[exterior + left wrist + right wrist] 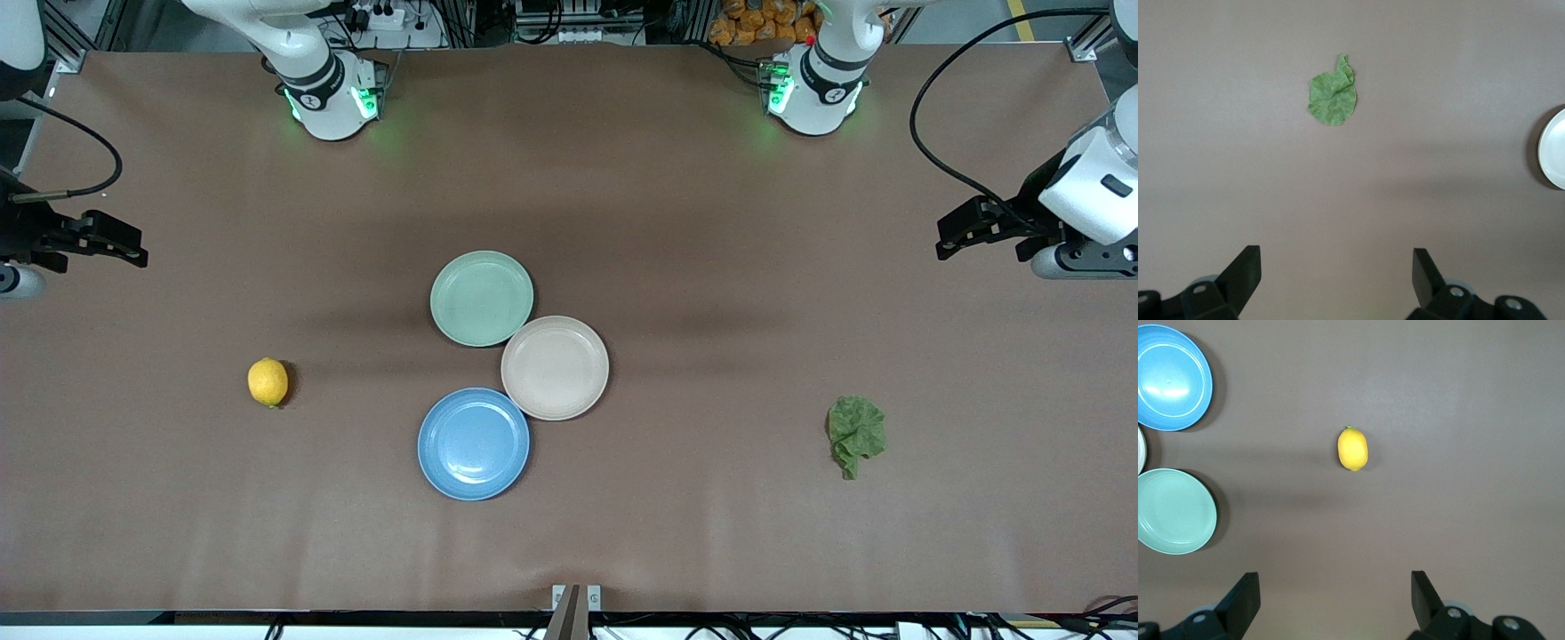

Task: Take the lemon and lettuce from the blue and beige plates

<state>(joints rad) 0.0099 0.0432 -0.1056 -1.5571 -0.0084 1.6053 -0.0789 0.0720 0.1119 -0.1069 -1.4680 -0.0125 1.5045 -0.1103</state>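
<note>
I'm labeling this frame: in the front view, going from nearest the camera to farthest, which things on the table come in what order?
blue plate → lettuce → lemon → beige plate → mint-green plate

Even, soft overhead light covered the tabletop (622, 178), without glare. Broad faint shadow bands crossed it. Both wrist views looked slightly soft.

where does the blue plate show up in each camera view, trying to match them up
Front view: the blue plate lies mid-table, the plate nearest the camera, touching the beige plate.
Left wrist view: not in it; only a pale plate's edge shows.
Right wrist view: the blue plate sits in a corner of the picture, cut by the edge.
Shared landmark: the mint-green plate, in the front and right wrist views.
</note>
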